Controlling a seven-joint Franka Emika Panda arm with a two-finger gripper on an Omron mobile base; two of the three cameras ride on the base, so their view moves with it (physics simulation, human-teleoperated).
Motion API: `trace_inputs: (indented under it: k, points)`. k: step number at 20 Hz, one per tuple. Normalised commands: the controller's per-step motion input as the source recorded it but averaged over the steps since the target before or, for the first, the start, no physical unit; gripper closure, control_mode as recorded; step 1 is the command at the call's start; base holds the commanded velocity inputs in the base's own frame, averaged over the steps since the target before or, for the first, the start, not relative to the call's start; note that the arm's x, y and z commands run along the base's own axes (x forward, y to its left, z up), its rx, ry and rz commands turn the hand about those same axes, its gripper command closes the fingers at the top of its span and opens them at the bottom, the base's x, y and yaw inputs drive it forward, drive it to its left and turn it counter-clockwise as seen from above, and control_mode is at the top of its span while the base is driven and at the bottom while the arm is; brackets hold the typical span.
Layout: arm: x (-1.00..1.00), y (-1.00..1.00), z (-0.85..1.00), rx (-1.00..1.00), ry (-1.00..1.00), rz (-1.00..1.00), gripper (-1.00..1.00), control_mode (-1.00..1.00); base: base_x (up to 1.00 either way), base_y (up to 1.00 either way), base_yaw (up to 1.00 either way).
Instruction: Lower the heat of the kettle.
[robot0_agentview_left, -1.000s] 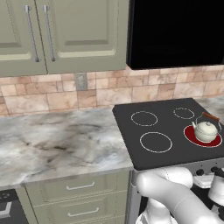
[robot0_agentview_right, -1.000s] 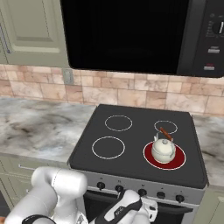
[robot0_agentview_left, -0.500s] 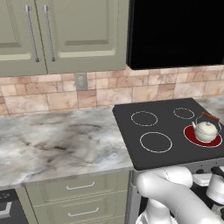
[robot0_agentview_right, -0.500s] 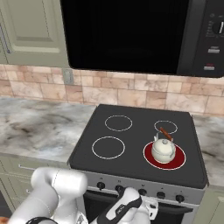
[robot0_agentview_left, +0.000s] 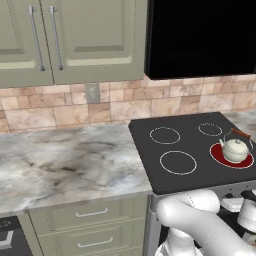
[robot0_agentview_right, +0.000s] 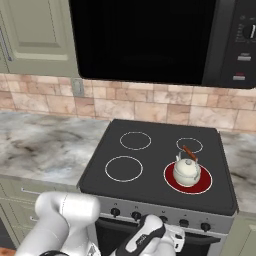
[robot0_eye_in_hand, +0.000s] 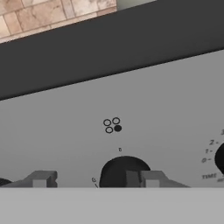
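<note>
The cream-white kettle (robot0_agentview_right: 186, 171) stands upright on the glowing red front-right burner (robot0_agentview_right: 200, 186) of the black stove top (robot0_agentview_right: 150, 170); it also shows at the right edge of the left base view, kettle (robot0_agentview_left: 235, 149). My gripper (robot0_eye_in_hand: 92, 180) is open, low in front of the stove's grey control panel (robot0_eye_in_hand: 131, 109). A black knob (robot0_eye_in_hand: 118, 171) lies between its fingertips, close against the right fingertip (robot0_eye_in_hand: 146, 178). Above that knob is a four-circle mark (robot0_eye_in_hand: 112, 125) with its lower-right circle filled. In the right base view the gripper (robot0_agentview_right: 172, 235) sits under the row of knobs.
More knobs (robot0_agentview_right: 136, 215) line the panel, and another knob (robot0_eye_in_hand: 220, 158) with numbers beside it sits at the right edge. A black microwave (robot0_agentview_right: 150, 40) hangs above the stove. A marble counter (robot0_agentview_left: 65, 160) with drawers (robot0_agentview_left: 92, 214) lies to the left.
The hand has shifted only slightly in front of the control panel. The kettle and the red burner look the same.
</note>
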Motion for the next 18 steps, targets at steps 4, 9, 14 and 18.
trace_inputs:
  k: [4, 9, 14, 18]
  points:
    - [0.03, -0.01, -0.1, 0.0, 0.0, 0.0, -1.0, -1.0, 0.0, 0.0, 0.0]
    - [-0.02, 0.0, -0.07, 0.0, -0.04, -0.01, -1.0, -1.0, 0.0, 0.0, 0.0]
    - [-0.13, 0.0, 0.0, 0.0, -0.11, -0.02, -1.0, -1.0, 0.0, 0.0, 0.0]
    - [-0.08, 0.0, 0.0, 0.0, -0.08, -0.03, -1.0, -1.0, 0.0, 0.0, 0.0]
